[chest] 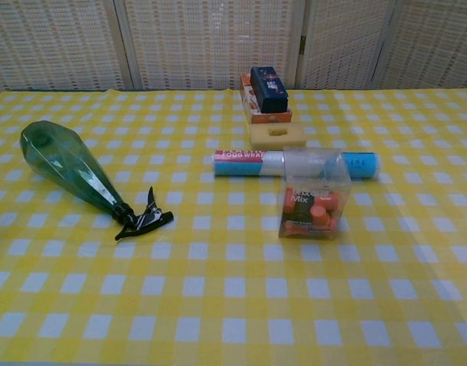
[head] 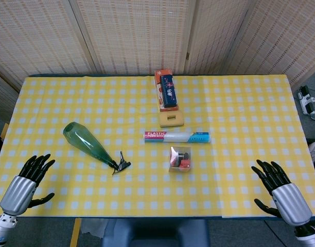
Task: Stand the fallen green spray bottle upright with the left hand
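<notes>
Our left hand rests spread and empty, since the green spray bottle lies toppled ahead to its right, awaiting our grasp.

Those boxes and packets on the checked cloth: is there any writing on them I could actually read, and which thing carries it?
"PLASTIC" on the red end of the long wrap box, head view.
"FOOD WRAP" on that same box, chest view.
"Mix" on the clear plastic box holding orange pieces; the print above it is blurred.
Dark blue packet: pale marks, too small to read.
Orange carton beneath it: unreadable.
Green spray bottle: no label visible.
</notes>
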You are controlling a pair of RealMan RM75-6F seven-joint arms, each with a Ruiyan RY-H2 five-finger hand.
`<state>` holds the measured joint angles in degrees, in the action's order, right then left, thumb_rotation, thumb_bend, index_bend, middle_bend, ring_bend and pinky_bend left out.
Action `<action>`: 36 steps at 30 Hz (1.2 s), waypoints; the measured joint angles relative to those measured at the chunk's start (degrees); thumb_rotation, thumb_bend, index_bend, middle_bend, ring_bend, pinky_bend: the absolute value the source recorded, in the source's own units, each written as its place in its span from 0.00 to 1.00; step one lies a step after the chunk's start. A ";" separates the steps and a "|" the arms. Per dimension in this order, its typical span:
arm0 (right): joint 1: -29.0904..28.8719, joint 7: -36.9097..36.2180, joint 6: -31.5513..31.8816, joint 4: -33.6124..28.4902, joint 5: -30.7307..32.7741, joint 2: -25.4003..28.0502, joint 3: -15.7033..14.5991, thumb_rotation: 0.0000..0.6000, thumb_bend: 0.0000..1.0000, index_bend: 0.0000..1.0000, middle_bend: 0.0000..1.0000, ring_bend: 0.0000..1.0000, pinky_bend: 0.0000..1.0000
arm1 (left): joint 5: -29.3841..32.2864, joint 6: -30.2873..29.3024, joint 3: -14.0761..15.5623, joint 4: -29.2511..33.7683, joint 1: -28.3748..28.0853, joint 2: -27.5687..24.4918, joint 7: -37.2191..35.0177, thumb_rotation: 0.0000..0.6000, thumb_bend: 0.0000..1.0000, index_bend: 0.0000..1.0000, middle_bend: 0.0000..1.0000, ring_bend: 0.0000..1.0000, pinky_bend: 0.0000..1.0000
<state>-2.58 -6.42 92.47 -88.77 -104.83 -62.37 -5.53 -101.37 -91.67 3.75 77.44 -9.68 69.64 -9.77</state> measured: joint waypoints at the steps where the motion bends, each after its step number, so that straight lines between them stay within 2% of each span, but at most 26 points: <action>1: 0.00 0.02 0.05 0.01 0.14 -0.03 0.11 1.00 0.26 0.00 0.00 0.00 0.00 | 0.06 0.00 0.02 0.02 0.02 -0.06 -0.20 1.00 0.19 0.00 0.00 0.00 0.00; 5: -0.22 0.05 -0.56 0.20 0.70 -0.19 0.36 1.00 0.26 0.00 0.00 0.00 0.00 | 0.29 -0.04 -0.13 -0.03 0.05 -0.10 0.07 1.00 0.19 0.00 0.00 0.00 0.00; 6: -0.30 0.02 -0.84 0.25 0.79 -0.20 0.35 1.00 0.26 0.00 0.00 0.00 0.00 | 0.17 -0.28 -0.23 -0.10 0.01 -0.01 0.05 1.00 0.19 0.00 0.03 0.01 0.04; 7: -0.39 -0.03 -1.10 0.40 0.84 -0.18 0.30 1.00 0.26 0.00 0.00 0.00 0.00 | -0.05 -0.81 -0.43 -0.25 -0.03 0.22 -0.10 1.00 0.19 0.00 0.11 0.06 0.13; 8: -0.38 -0.09 -1.10 0.52 0.83 -0.13 0.22 1.00 0.26 0.00 0.00 0.00 0.00 | -0.25 -1.36 -0.65 -0.40 -0.06 0.48 -0.13 1.00 0.19 0.00 0.21 0.15 0.23; 10: -0.19 -0.47 -0.78 0.64 0.80 0.07 0.06 1.00 0.26 0.00 0.00 0.00 0.00 | -0.94 -3.26 -1.33 -1.03 -0.16 1.53 -0.39 1.00 0.20 0.05 0.58 0.52 0.60; 12: 0.06 -0.82 -0.25 0.68 0.73 0.30 -0.05 1.00 0.26 0.00 0.00 0.00 0.00 | -1.93 -5.37 -1.84 -2.01 -0.36 3.01 -1.35 1.00 0.20 0.18 0.91 0.89 0.91; 13: 0.26 -0.97 0.23 0.65 0.67 0.45 -0.09 1.00 0.26 0.00 0.00 0.00 0.00 | -2.54 -6.76 -2.16 -2.76 -0.54 4.04 -2.49 1.00 0.20 0.24 0.98 0.96 0.97; 16: 0.79 -1.25 1.87 0.54 -0.02 0.67 -0.18 1.00 0.26 0.00 0.00 0.00 0.00 | -4.47 -9.02 -2.72 -4.98 -1.34 6.71 -5.46 1.00 0.20 0.32 1.00 1.00 1.00; 20: 1.29 -1.63 3.33 0.73 -1.55 0.72 -0.50 1.00 0.26 0.00 0.00 0.00 0.00 | -5.94 -6.96 -2.50 -3.82 -2.91 6.10 -3.76 1.00 0.20 0.36 1.00 1.00 1.00; 24: 1.22 -2.11 2.68 0.33 -1.28 0.90 -0.66 1.00 0.26 0.00 0.00 0.00 0.00 | -5.22 -1.90 -3.00 2.06 -4.66 4.25 3.35 1.00 0.20 0.39 1.00 1.00 1.00; 28: 1.02 -2.37 2.42 0.48 -1.15 0.94 -0.56 1.00 0.26 0.00 0.00 0.00 0.00 | -2.94 6.89 -3.91 8.22 -7.62 2.22 11.17 1.00 0.20 0.39 1.00 1.00 1.00; 31: 0.43 -2.60 1.30 0.35 -0.83 0.89 -0.37 1.00 0.26 0.00 0.00 0.00 0.00 | -1.88 12.20 -4.73 9.93 -10.03 2.18 17.11 1.00 0.20 0.39 1.00 1.00 1.00; 36: -0.36 -2.63 0.54 -0.36 -0.94 0.79 -0.08 1.00 0.26 0.00 0.00 0.00 0.00 | -1.34 15.99 -6.27 9.64 -13.44 4.66 26.40 1.00 0.20 0.39 1.00 1.00 1.00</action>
<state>-2.95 -9.05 93.01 -89.13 -105.76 -61.58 -5.61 -102.71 -75.69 -2.52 87.08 -23.12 74.30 16.63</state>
